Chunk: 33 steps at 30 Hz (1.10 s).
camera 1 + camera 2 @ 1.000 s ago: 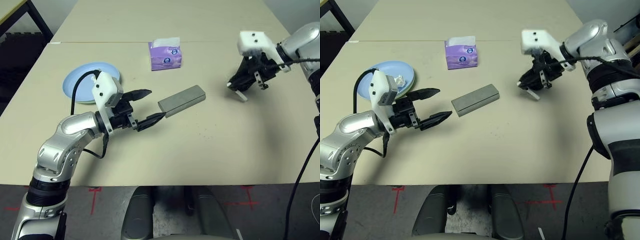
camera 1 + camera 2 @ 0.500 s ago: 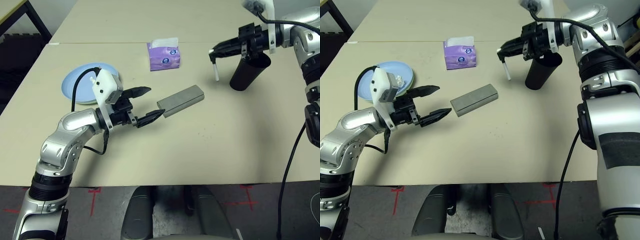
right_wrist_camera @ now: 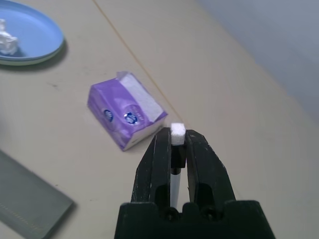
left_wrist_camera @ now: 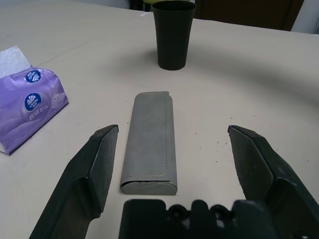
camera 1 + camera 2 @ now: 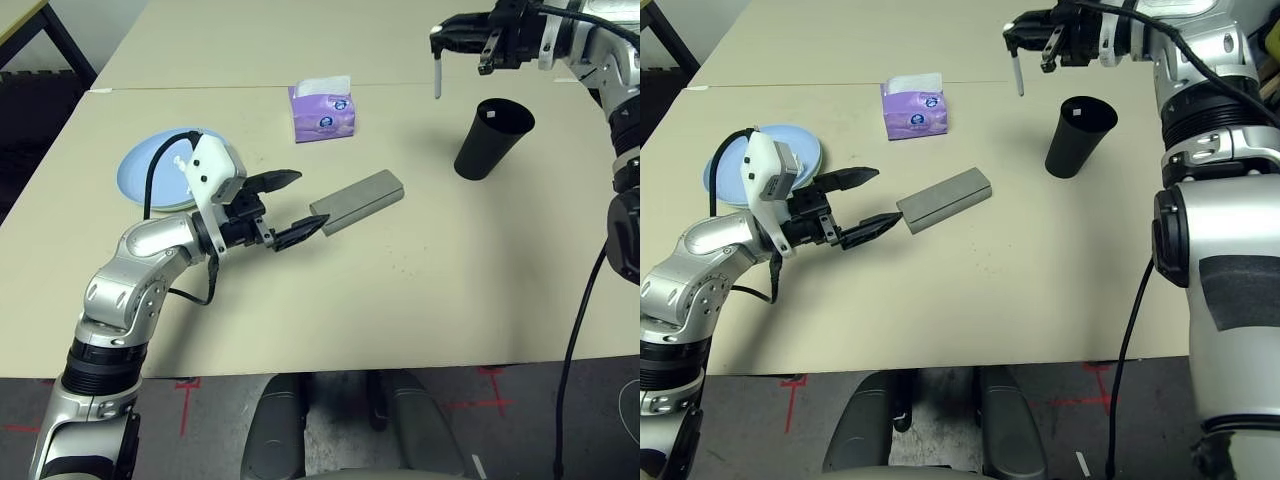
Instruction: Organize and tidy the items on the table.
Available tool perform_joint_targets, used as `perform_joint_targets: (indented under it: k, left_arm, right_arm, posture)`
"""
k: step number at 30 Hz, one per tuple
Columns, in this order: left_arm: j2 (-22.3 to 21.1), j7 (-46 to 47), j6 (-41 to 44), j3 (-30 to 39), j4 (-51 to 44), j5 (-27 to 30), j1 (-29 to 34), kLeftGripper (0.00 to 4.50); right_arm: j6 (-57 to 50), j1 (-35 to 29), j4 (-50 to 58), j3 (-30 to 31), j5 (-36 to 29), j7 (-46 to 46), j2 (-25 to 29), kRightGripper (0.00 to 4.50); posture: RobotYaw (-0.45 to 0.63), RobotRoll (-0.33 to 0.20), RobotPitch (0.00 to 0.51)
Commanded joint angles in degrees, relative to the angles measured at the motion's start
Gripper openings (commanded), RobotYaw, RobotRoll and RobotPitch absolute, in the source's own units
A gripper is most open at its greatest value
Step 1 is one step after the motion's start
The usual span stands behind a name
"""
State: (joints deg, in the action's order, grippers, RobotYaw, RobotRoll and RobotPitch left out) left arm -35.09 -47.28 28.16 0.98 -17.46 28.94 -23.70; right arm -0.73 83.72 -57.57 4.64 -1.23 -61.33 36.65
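white pen (image 5: 437, 78) hangs pinched in our right gripper (image 5: 437, 42), fingers clamped on it, up above and left of the black cup (image 5: 492, 138) | grey glasses case (image 5: 357, 201) flat mid-surface (image 5: 420, 290) | left gripper (image 5: 290, 205) fingers spread wide, empty, just short of the case | purple tissue pack (image 5: 322, 110) behind, light blue plate (image 5: 150, 175) far left

Head stereo pair looks down over the table (image 5: 420, 290); wrist views sit close, sharing the purple tissue pack (image 4: 27, 107)

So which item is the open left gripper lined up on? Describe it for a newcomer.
On the beige table, find the purple tissue pack. Nearer the robot lies the grey glasses case, just ahead of the left gripper: the one flat, oblong grey thing there.
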Motion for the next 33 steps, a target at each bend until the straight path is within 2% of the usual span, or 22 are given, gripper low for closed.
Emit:
perform_joint_targets:
  k: [1, 11, 18, 33]
  left_arm:
    - [0.18, -0.42, -0.37, -1.02, 0.0, -0.68, -0.1, 4.5]
    - [0.59, -1.05, -0.98, -1.31, 1.02, -1.24, -0.7, 4.5]
    - [0.9, -1.29, -1.48, -1.36, 1.41, -1.55, -0.88, 4.5]
    - [0.77, -1.96, -2.51, -1.2, 2.04, -2.03, -1.15, 4.5]
  right_arm:
    - [-0.11, -1.88, 3.75, -1.18, 0.65, 1.17, 2.43, 0.29]
    - [-5.28, -6.85, 12.2, -2.07, 0.85, 2.16, 6.93, 0.29]
    - [-9.89, -13.41, 18.29, -3.2, 0.04, 3.43, 7.79, 0.29]
    - [-8.59, -18.29, 16.09, -2.71, 1.56, 6.18, 7.07, 0.29]
  posture:
    - [0.02, 0.0, 0.125]
    - [0.0, 0.0, 0.123]
    - [0.0, 0.0, 0.124]
    - [0.01, 0.0, 0.121]
